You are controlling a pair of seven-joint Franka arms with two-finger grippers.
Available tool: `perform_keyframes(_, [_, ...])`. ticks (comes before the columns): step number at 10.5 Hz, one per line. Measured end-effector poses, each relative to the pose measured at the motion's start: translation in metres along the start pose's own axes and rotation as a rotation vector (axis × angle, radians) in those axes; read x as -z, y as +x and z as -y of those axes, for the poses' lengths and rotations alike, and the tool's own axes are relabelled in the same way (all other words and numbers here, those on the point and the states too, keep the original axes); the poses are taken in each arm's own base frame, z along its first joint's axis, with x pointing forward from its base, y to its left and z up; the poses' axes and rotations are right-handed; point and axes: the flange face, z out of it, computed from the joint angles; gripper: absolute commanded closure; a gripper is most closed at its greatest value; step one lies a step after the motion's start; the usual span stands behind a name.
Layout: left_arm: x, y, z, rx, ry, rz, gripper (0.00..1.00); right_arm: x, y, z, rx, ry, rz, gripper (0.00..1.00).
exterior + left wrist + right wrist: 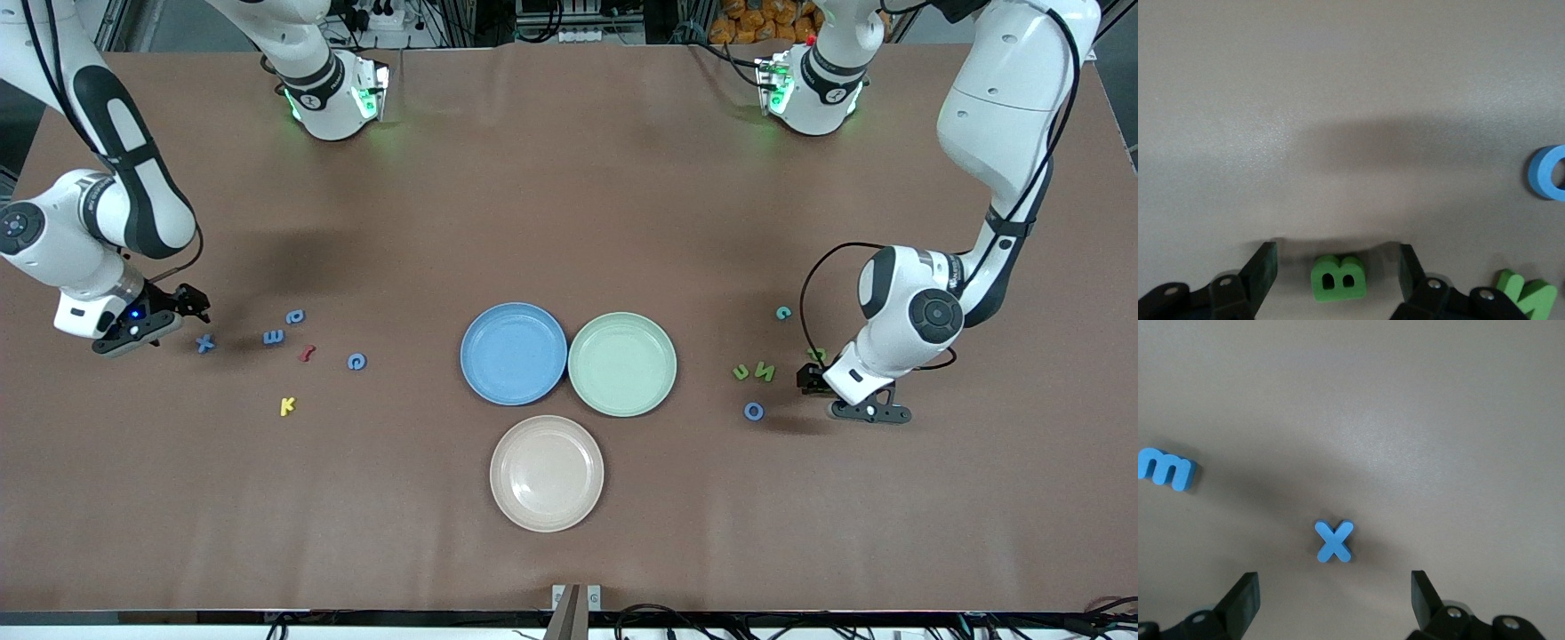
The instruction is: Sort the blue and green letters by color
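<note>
Left end effector [1338,280]: fingers apart, low on the surface, straddling my green B [1338,278] to pinch it. Right end effector [1335,603]: apart, above blue X [1334,541].

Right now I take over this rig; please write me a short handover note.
Left gripper: open, low at the table, fingers on either side of the green B, not gripping.
Right gripper: open, just above the blue X.
Blue letters lie near the right arm; green letters and a blue O near the left arm.
Blue plate, green plate and beige plate hold nothing: nothing is sorted, every letter is left.
</note>
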Motion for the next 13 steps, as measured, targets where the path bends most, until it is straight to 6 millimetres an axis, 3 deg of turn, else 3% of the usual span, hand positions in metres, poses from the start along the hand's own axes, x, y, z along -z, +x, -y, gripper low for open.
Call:
perform_keyframes(5, [-0.001, -0.002, 0.001, 0.001, 0.000, 0.005, 0.56, -0.032, -0.002, 0.006, -0.086, 0.026, -0.011, 0.03])
perform_keyframes(7, [0.001, -0.003, 0.002, 0.003, 0.002, 0.006, 0.70, -0.045, -0.003, 0.008, -0.092, 0.020, -0.015, 0.33])
perform_keyframes(9, [0.003, -0.005, 0.004, 0.009, 0.003, 0.007, 0.87, -0.050, -0.003, 0.009, -0.091, 0.023, -0.013, 0.77])
perform_keyframes(10, [0.003, -0.005, 0.004, 0.009, 0.003, 0.007, 0.97, -0.051, -0.002, 0.009, -0.090, 0.023, -0.014, 0.83])
perform_keyframes(11, [0.003, -0.005, 0.004, 0.009, 0.003, 0.007, 1.00, -0.050, 0.000, 0.009, -0.089, 0.021, -0.017, 0.90])
perform_keyframes(13, [0.003, -0.005, 0.003, 0.009, 0.003, 0.007, 1.00, -0.046, 0.000, 0.004, -0.120, 0.016, -0.031, 1.00])
